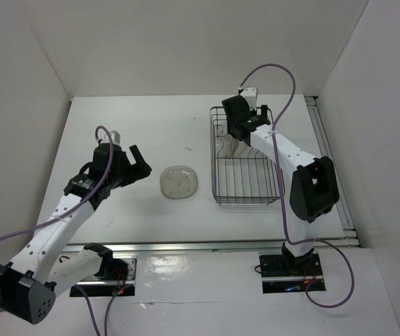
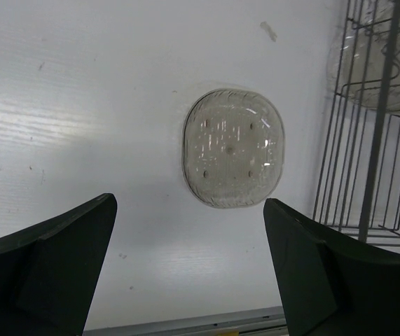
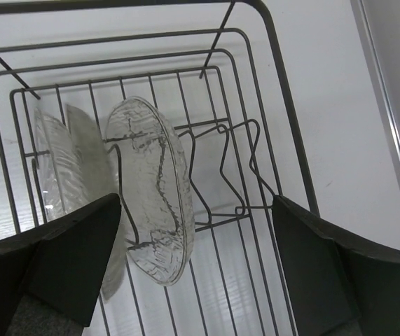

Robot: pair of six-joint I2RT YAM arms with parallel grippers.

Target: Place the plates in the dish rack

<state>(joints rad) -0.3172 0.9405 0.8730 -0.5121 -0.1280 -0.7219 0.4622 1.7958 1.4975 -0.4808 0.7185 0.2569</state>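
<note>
As the right hand (image 3: pixel 196 210) gapes empty over the dish rack (image 1: pixel 245 189), the left hand (image 2: pixel 189 203) gapes likewise.

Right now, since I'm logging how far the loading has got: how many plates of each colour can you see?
Clear plates: 2, both upright in the rack
Grey plates: 2, one in the rack, one flat on the table
Total: 4 plates
</note>
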